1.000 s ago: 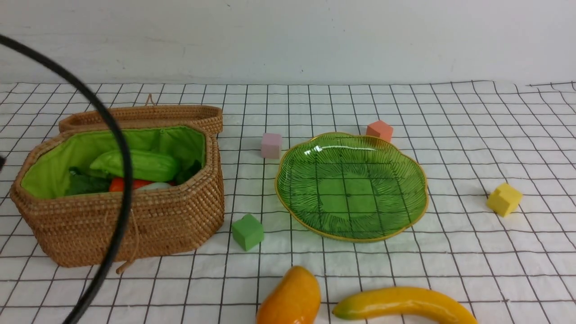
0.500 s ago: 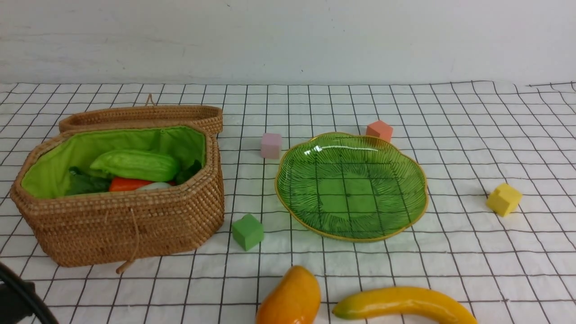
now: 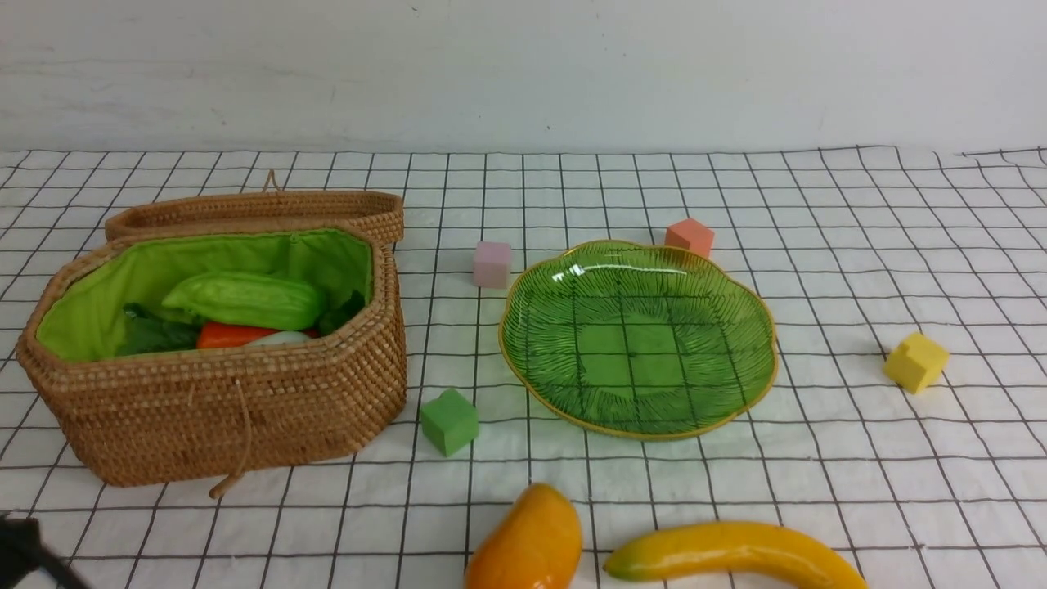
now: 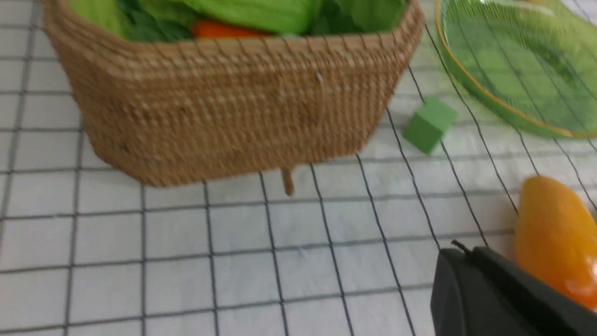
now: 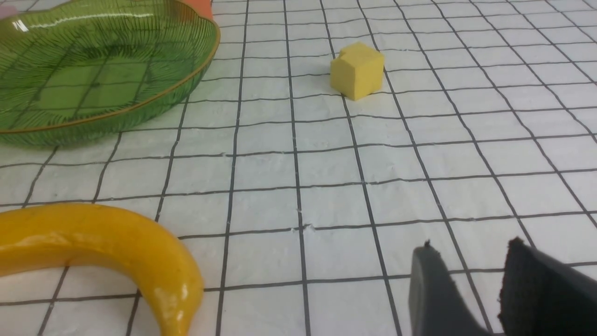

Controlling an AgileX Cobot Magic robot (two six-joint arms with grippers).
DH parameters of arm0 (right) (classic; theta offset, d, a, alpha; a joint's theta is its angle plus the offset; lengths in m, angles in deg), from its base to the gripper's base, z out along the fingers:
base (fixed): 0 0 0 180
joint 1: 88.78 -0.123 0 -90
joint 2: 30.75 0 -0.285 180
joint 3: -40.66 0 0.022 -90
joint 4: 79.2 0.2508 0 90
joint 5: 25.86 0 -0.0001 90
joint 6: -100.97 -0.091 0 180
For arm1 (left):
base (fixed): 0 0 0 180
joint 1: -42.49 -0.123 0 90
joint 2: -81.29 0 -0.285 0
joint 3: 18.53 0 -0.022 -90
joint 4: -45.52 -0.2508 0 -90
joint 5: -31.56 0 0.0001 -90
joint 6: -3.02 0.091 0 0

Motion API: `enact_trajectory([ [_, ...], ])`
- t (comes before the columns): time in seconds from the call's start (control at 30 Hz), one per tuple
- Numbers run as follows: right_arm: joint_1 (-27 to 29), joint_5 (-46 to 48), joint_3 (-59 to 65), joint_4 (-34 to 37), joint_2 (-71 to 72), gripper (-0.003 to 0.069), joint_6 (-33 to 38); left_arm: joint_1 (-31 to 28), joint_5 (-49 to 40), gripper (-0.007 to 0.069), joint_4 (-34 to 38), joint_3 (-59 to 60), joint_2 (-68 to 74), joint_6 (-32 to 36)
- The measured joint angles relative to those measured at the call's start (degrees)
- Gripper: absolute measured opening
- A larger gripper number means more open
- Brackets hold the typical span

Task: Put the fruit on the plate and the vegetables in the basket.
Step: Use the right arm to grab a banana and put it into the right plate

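Note:
The open woven basket (image 3: 213, 409) at left holds a light green gourd (image 3: 245, 298), an orange-red carrot piece (image 3: 225, 334) and a white radish (image 3: 282, 337) with dark leaves. The green glass plate (image 3: 638, 339) in the middle is empty. The mango (image 3: 527, 540) and the banana (image 3: 736, 552) lie on the cloth at the front edge. The small dark fruit is out of view. My left gripper (image 4: 466, 249) is shut and empty, raised well above the table. My right gripper (image 5: 471, 247) is open and empty, off to one side of the banana (image 5: 102, 242).
Foam cubes lie around the plate: green (image 3: 448, 421) by the basket's corner, pink (image 3: 492, 263), orange-red (image 3: 689, 237) behind the plate, yellow (image 3: 916, 361) at right. The basket's lid (image 3: 262, 209) lies open behind it. A black part of the left arm (image 3: 20, 548) shows at the bottom left corner.
The black cable of the left arm, which crossed in front of the basket, has dropped to the bottom left corner of the front view. Nothing on the cloth has moved.

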Motion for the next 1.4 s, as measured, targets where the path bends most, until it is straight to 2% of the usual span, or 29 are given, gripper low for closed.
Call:
enact_trajectory([
  [0.1,0.0,0.0,0.0,0.0,0.0,0.0244,0.0,-1.8,5.1,-0.0013,-3.4,6.8,-7.7,-3.3],
  [0.23,0.0,0.0,0.0,0.0,0.0,0.0244,0.0,-2.8,7.1,-0.0013,-4.9,17.9,-16.3,-5.6],
  [0.37,0.0,0.0,0.0,0.0,0.0,0.0244,0.0,-2.9,9.5,-0.0013,-5.5,24.7,-17.2,-5.8],
  [0.5,0.0,0.0,0.0,0.0,0.0,0.0244,0.0,-2.9,13.9,-0.0013,-5.8,25.1,-17.2,-5.8],
  [0.97,0.0,-0.6,0.1,-1.4,0.1,0.0244,0.0,-2.9,14.4,-0.0013,-5.8,25.2,-17.2,-5.8],
  [1.2,0.0,-15.0,0.7,-3.3,0.1,0.0244,-0.1,-2.9,14.4,-0.0006,-5.8,25.2,-17.2,-5.8],
  [1.23,0.0,-21.6,0.7,-3.5,0.1,0.0244,-0.7,-2.9,14.4,-0.0004,-5.8,25.2,-17.2,-5.8],
  [1.3,0.0,-26.3,0.7,-3.4,0.1,0.0244,-1.6,-2.9,14.4,-0.0003,-5.8,25.2,-17.2,-5.8],
  [1.37,0.0,-36.9,0.7,-2.6,0.1,0.0244,-6.1,-2.9,14.4,-0.0001,-5.8,25.2,-17.2,-5.8],
  [1.4,0.0,-37.6,0.7,-2.4,0.1,0.0244,-6.6,-2.9,14.4,-0.0001,-5.8,25.2,-17.2,-5.8],
])
